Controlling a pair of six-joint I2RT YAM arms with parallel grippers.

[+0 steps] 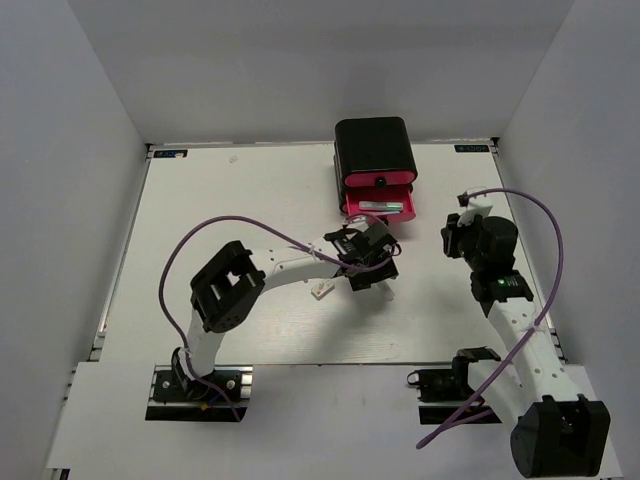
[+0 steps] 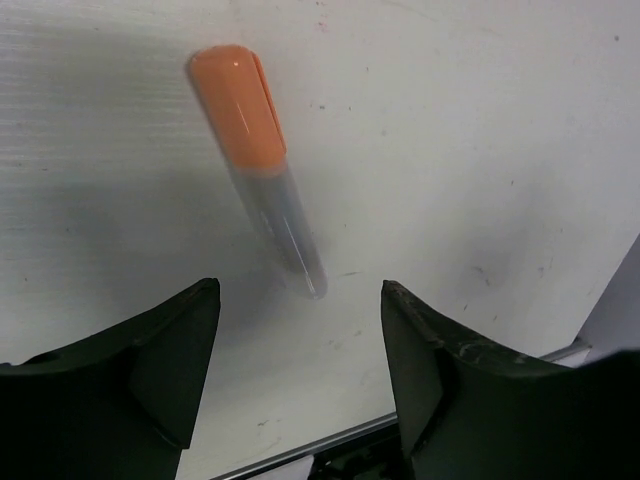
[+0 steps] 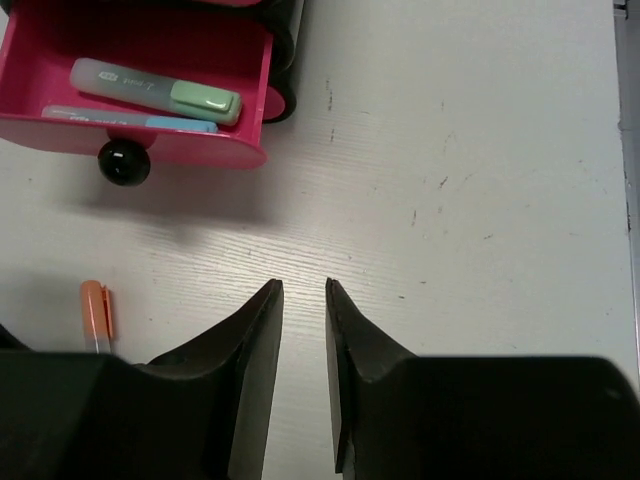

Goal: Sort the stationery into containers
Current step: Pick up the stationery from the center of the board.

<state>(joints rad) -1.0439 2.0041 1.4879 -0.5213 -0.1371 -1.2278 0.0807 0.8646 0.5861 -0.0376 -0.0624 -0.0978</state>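
Observation:
An orange-capped pen [image 2: 255, 150] with a clear barrel lies on the white table just past my left gripper's fingertips. My left gripper [image 2: 300, 290] is open and empty above it, in front of the cabinet [image 1: 372, 268]. The black cabinet [image 1: 375, 145] stands at the back, its lower pink drawer [image 3: 250, 100] pulled open. A pale green marker [image 3: 160, 92] and a light blue pen [image 3: 130, 122] lie in it. My right gripper [image 3: 305, 285] is only narrowly open and empty, right of the drawer [image 1: 455, 238]. The orange pen also shows in the right wrist view [image 3: 95, 315].
A small white eraser-like block [image 1: 321, 291] lies on the table left of my left gripper. The drawer's black knob [image 3: 124, 162] sticks out towards me. Purple cables loop over both arms. The table's right edge [image 3: 625, 150] runs close to the right gripper.

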